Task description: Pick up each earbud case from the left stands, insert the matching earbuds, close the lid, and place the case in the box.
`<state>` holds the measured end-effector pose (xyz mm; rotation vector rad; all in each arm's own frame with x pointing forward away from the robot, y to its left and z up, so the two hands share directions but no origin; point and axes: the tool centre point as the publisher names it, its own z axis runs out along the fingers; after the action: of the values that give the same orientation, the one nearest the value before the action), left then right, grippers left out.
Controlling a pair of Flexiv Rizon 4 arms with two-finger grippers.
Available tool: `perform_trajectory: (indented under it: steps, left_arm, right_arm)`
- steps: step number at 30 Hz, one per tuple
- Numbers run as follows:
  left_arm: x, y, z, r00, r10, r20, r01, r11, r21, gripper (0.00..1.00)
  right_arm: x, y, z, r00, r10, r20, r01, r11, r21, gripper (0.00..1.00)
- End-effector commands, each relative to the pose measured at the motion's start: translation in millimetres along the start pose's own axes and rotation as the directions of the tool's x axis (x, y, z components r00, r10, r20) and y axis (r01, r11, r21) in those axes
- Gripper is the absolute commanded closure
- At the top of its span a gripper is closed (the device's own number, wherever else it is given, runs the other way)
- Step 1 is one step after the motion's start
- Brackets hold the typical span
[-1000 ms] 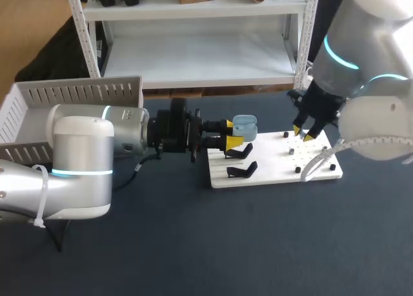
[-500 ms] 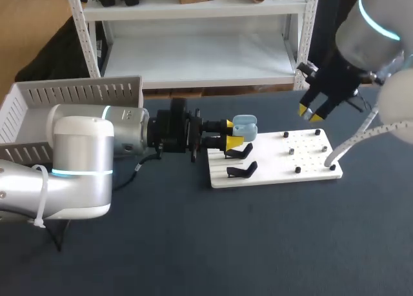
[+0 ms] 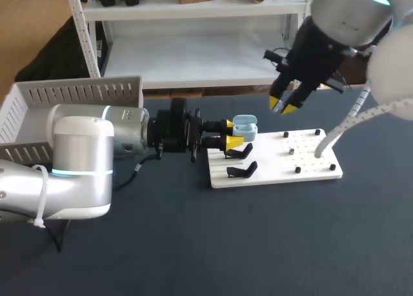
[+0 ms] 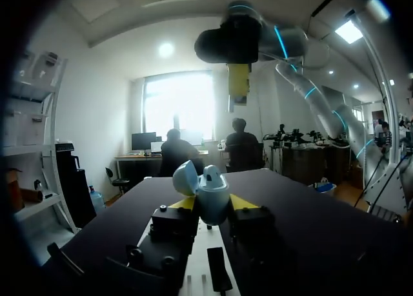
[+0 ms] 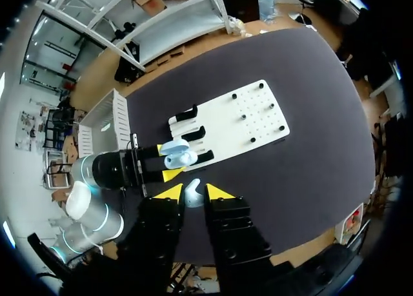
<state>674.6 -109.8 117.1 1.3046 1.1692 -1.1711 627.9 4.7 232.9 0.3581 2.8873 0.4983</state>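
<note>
A light blue earbud case (image 3: 244, 124) with its lid up is held over the black stands (image 3: 241, 153) at the left end of the white board (image 3: 277, 167); my left gripper (image 3: 232, 133) is shut on it. In the left wrist view the case (image 4: 211, 191) sits between the yellow tips of the left gripper (image 4: 213, 207), lid (image 4: 186, 178) tilted back. My right gripper (image 3: 282, 106) hangs high behind the board, right of the case. In the right wrist view the right gripper (image 5: 191, 191) is shut on a small pale earbud (image 5: 192, 197), with the case (image 5: 177, 155) far below it.
A white slatted box (image 3: 39, 106) stands at the table's left, behind my left arm. Small black pegs (image 3: 297, 169) dot the board's right half. A second black stand (image 3: 242, 171) sits nearer the front edge of the board. Dark table surface lies in front.
My right arm has risen from the pegs at the board's right end and swung left and back, ending higher up near the case. The left arm and the case have not moved.
</note>
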Motion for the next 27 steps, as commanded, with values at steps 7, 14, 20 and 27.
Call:
perform_trajectory:
  steps: [7, 14, 20, 27]
  left_arm:
    - [0.8, 0.1, 0, 1.0, 0.002, 0.003, -0.002, 1.0, -0.001, 1.0]
    - [0.8, 0.1, 0, 1.0, 0.002, 0.003, -0.002, 1.0, -0.001, 1.0]
    - [0.8, 0.1, 0, 1.0, 0.002, 0.003, -0.002, 1.0, -0.001, 1.0]
    - [0.8, 0.1, 0, 1.0, 0.002, 0.003, -0.002, 1.0, -0.001, 1.0]
  right_arm:
    - [-8, 33, 23, 0.993, -0.071, -0.094, 0.077, 0.995, 0.065, 1.0]
    - [-8, 33, 23, 0.993, -0.071, -0.094, 0.077, 0.995, 0.065, 1.0]
    - [-8, 33, 23, 0.993, -0.071, -0.094, 0.077, 0.995, 0.065, 1.0]
    - [-6, 51, 26, 0.977, -0.188, -0.104, 0.196, 0.977, 0.078, 1.0]
